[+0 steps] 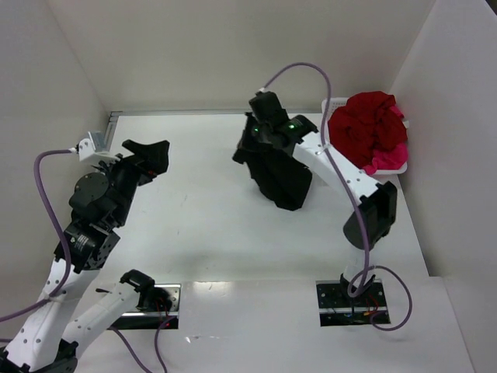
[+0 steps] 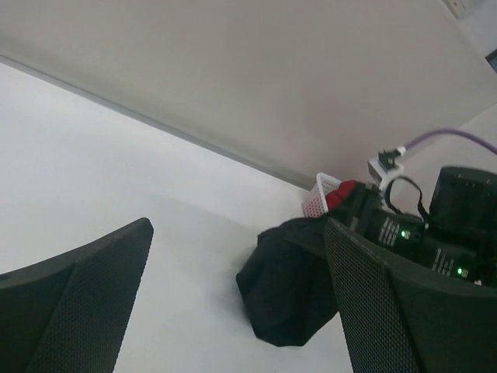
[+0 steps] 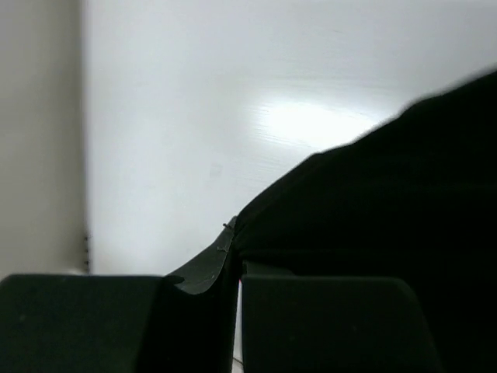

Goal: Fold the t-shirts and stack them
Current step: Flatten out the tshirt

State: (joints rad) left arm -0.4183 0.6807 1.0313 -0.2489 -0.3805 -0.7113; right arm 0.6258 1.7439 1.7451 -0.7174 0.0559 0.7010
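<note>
We see the black t-shirt [image 1: 281,177] near the middle of the table, a little toward one o'clock. It hangs as a crumpled, unfolded column from the right gripper [image 3: 238,299], whose closed fingers pinch its upper edge. Its lower end appears to rest on the table. At two o'clock, a dark red t-shirt [image 1: 363,124] sits bunched in a heap that rises above the rim of the basket [image 1: 332,107]. A bright pink t-shirt [image 1: 386,160] peeks out beneath it at the heap's five o'clock edge.
</note>
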